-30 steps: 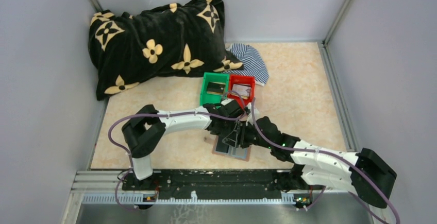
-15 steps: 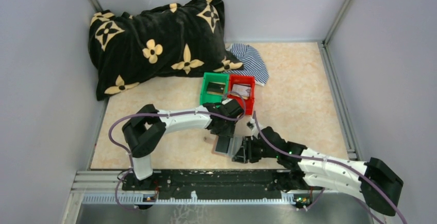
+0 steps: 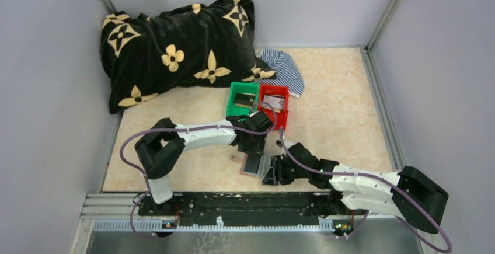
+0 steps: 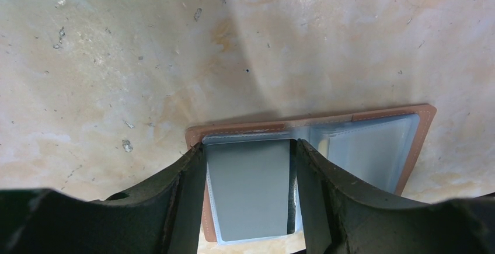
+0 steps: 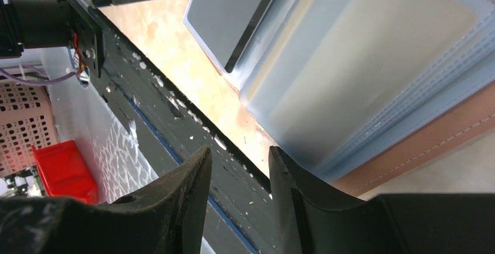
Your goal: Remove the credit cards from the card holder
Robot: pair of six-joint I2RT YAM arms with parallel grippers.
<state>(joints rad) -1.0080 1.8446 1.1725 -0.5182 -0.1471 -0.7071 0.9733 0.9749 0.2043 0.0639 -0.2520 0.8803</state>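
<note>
The brown card holder (image 3: 257, 165) lies open on the table near the front rail. In the left wrist view its brown rim (image 4: 373, 114) frames clear blue-grey sleeves. My left gripper (image 3: 255, 148) stands over its left panel. Its fingers (image 4: 249, 147) sit against both long edges of a grey card (image 4: 248, 195), which also shows in the right wrist view (image 5: 233, 14). My right gripper (image 3: 273, 172) is open (image 5: 239, 152) at the holder's near right corner (image 5: 420, 143), one finger by the sleeve stack. The tan table top shows through a sleeve.
A green bin (image 3: 234, 111) and a red bin (image 3: 282, 115) stand just behind the holder, each with a card in it. A black flowered blanket (image 3: 181, 44) and a striped cloth (image 3: 283, 70) lie at the back. The black base rail (image 3: 233, 201) runs along the near edge.
My right gripper has drawn back from over the holder toward the near rail. The holder's clear sleeves now stand raised on the right. The left gripper has barely moved.
</note>
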